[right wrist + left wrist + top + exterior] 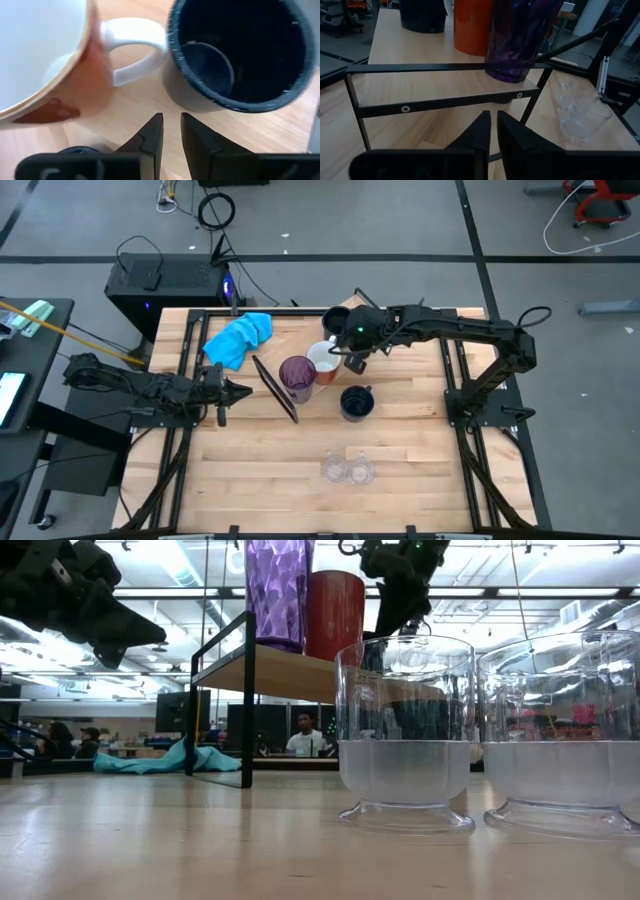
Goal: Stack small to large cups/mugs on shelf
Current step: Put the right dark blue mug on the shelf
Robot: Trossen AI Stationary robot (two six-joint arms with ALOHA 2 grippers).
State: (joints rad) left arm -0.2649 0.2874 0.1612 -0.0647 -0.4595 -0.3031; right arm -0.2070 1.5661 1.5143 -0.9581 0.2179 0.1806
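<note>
High view: shelf [272, 385] on the desk [260, 470], long side running slantwise, holding tumbler [297, 375], orange mug [324, 358] and navy mug [338, 320], all upright. Second navy mug [356, 402] and two glasses [347, 469] down on the desk. Right gripper [354, 361] beside the orange mug, jaws nearly together, empty. Left gripper [240, 391] beside the shelf, jaws nearly together.
</note>
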